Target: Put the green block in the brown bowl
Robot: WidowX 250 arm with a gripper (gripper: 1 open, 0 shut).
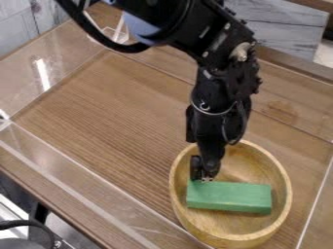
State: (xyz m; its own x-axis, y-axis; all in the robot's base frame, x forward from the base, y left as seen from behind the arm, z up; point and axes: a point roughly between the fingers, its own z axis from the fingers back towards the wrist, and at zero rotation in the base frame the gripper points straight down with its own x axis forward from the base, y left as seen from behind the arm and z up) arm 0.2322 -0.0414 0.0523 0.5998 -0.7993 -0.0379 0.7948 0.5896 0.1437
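Listing: green block (229,197), one, in brown bowl (192,216), lower right; my gripper (201,164) released above; placement done, retreat left.

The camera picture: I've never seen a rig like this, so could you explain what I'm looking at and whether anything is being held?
This one view looks down from a raised spot onto a wooden table. The black machine reaching in from the top is a robot arm; its pincer points down over the far left part of a round brown bowl. A flat green block lies inside the bowl. The pincer is open and holds nothing; the block rests in the bowl just in front of it.
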